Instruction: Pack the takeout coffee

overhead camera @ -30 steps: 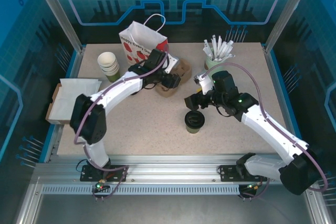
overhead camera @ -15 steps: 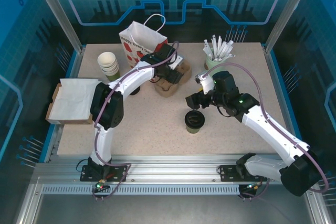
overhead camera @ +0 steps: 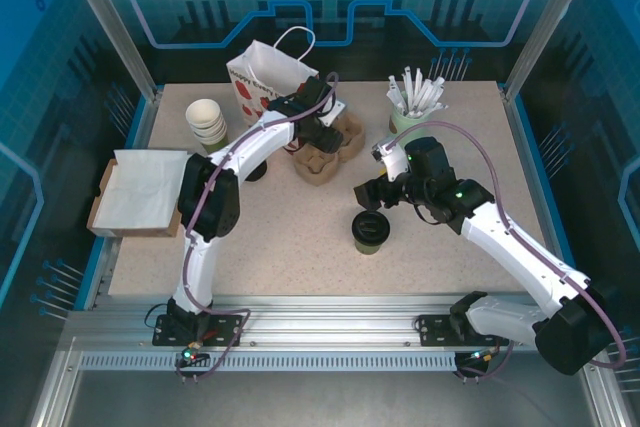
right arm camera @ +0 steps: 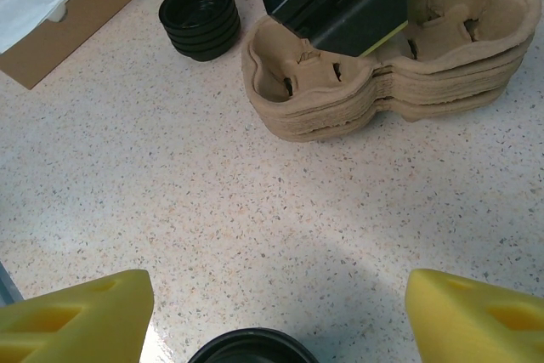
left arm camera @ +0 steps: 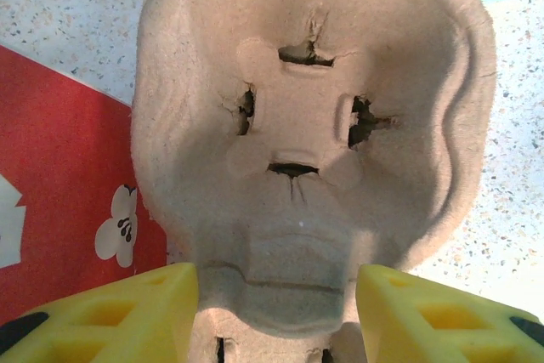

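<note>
The takeout coffee (overhead camera: 369, 231), a dark olive cup with a black lid, stands in the middle of the table. Its lid rim (right arm camera: 251, 348) shows at the bottom of the right wrist view. My right gripper (overhead camera: 372, 193) hovers open just behind the cup, its yellow fingers (right arm camera: 76, 316) wide apart, holding nothing. My left gripper (overhead camera: 322, 135) is down on a stack of brown pulp cup carriers (overhead camera: 325, 152). Its fingers (left arm camera: 110, 312) flank the narrow waist of the top carrier (left arm camera: 314, 125), close to its sides. The red-and-white bag (overhead camera: 270, 77) stands behind, upright and open.
A stack of white paper cups (overhead camera: 207, 122) stands at the back left, and a mint cup of white sticks (overhead camera: 412, 107) at the back right. A box of napkins (overhead camera: 140, 192) lies on the left. Black lids (right arm camera: 200, 19) are stacked beside the carriers.
My left gripper has shifted back over the carrier stack and its fingers have drawn closer together. The right arm and the coffee have not moved.
</note>
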Robot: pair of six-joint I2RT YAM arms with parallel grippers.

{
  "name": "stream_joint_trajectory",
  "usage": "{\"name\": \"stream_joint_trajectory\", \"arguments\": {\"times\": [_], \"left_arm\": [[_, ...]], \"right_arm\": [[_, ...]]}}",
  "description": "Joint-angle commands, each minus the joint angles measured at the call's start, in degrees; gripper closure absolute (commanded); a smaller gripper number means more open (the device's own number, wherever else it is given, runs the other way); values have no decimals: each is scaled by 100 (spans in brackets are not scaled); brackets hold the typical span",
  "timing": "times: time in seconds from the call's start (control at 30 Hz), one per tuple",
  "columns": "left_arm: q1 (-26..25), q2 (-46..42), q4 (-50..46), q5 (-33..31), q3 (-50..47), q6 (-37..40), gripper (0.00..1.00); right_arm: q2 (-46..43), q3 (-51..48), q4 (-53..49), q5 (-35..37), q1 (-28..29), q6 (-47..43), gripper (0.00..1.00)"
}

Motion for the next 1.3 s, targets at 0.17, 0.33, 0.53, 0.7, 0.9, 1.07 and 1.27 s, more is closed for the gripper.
{"name": "stream_joint_trajectory", "arguments": {"times": [0.17,0.33,0.53,0.7,0.9,1.07,1.27], "left_arm": [[39,222,-209,122,240,14,49],[33,302,-251,115,276,91,51],[37,350,-325,175,291,247,52],[33,440,-408,150,371,366,52],[35,494,-481,192,487,371,56],[33,397,-547,188,558,430,60],[33,82,-556,215,544,444,62]], "right_arm": [[-61,-84,-101,-15,72,38,21],[-5,-97,-93,-23,71,34,21],[57,-111,-88,-23,67,46,21],[109,-123,-53,-58,70,69,21],[154,-103,-73,-85,72,90,21],[158,-83,-110,-64,72,82,21],[190,-35,-146,-73,72,77,21]]}}
